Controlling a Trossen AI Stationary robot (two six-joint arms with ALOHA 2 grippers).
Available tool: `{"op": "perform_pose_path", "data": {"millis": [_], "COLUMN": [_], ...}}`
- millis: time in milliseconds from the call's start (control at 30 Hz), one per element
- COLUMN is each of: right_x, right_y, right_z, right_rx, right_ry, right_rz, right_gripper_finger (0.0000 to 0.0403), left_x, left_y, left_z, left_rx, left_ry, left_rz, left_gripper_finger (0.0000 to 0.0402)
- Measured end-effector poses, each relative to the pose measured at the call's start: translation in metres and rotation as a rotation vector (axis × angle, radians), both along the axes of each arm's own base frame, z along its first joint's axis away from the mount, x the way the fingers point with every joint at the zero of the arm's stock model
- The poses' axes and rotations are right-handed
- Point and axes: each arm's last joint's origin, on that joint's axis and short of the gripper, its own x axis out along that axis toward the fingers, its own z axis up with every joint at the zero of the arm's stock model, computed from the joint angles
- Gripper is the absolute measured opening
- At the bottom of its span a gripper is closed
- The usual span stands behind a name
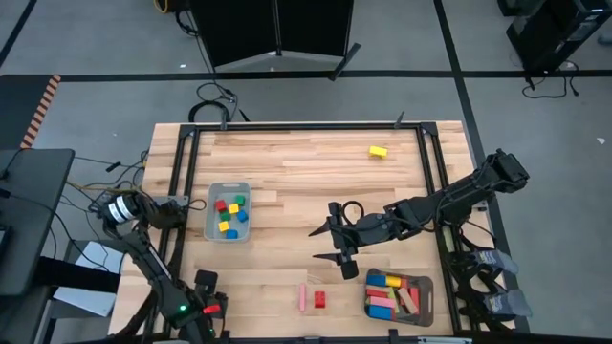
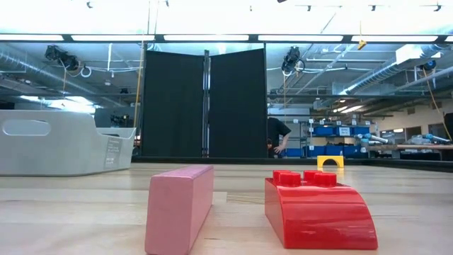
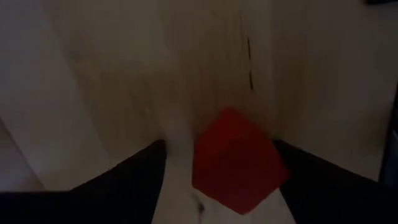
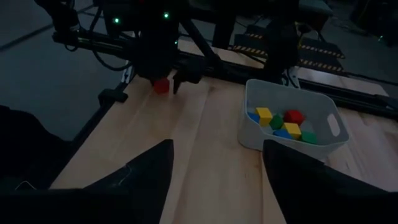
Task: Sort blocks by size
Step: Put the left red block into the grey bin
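Most of the blocks look sorted already: the little cubes (image 1: 229,214) — red, yellow, green, blue — sit in the left tray (image 1: 212,230), and the longer bars (image 1: 390,295) lie in the right tray (image 1: 429,304) at the near right of the table (image 1: 306,162). What is left, as far as I can see, is a handful of strays. A yellow block (image 1: 379,151) lies alone toward the far right of the table, well apart from everything. A pink bar (image 1: 302,297) and a red piece (image 1: 319,299) rest side by side near the front edge, between the trays. One more small red cube (image 4: 161,86) sits at the near left corner, right under the left hand (image 1: 207,306); that hand's fingers stand wide on either side of it, not closed on it.

The right hand (image 1: 333,244) hangs over the middle of the table, fingers spread wide and holding nothing. So I would judge the job as nearly done — about four pieces remain outside the trays.
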Motion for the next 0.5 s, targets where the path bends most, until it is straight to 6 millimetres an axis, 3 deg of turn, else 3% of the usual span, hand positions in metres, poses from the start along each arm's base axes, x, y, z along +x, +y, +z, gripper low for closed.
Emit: {"op": "perform_pose_path", "data": {"millis": [400,500], "right_x": [0.0,0.0], "right_y": [0.0,0.0], "right_z": [0.0,0.0], "right_rx": [0.0,0.0], "right_ry": [0.0,0.0], "right_rz": [0.0,0.0], "right_gripper_finger": [0.0254,0.0252], "left_x": [-0.0004,0.0011], "left_y": [-0.0005,0.0005], "left_z": [-0.0001,0.0004], "left_rx": [-0.004,-0.007], "left_ry": [0.004,0.004], "left_rz": [-0.005,0.001], "left_gripper_finger": [0.0152,0.0143]}}
